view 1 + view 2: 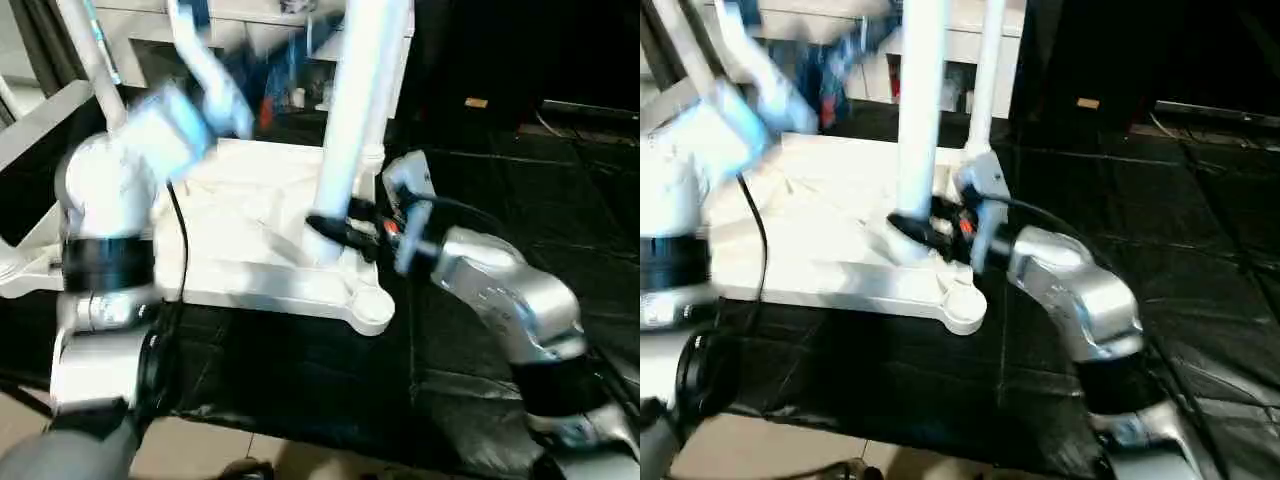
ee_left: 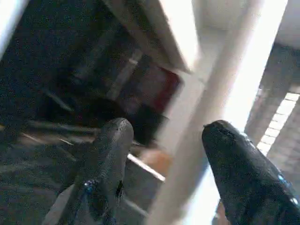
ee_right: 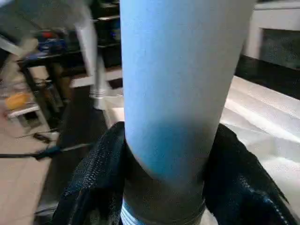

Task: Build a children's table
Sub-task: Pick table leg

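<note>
Children's-table top [image 1: 250,270] lies upside down on the black-covered table [image 1: 300,370], ribbed underside up, with one white leg [image 1: 350,120] held upright above the near right corner socket [image 1: 345,250]. The right gripper [image 1: 345,232] has its black fingers [image 3: 93,183] clamped on either side of that leg just above its threaded end, clear of the socket. The left gripper [image 2: 168,173] is high up near the top of the leg, its fingers [image 2: 110,154] standing apart with that same white leg [image 2: 220,108] passing between them, apparently not pinched. My worry is the held leg: if the right fingers twist it while it leans even slightly, the thread could cross and jam, or the top could slide on the dark sheet. The leg's top could also tip away, since only the right gripper squeezes it.
</note>
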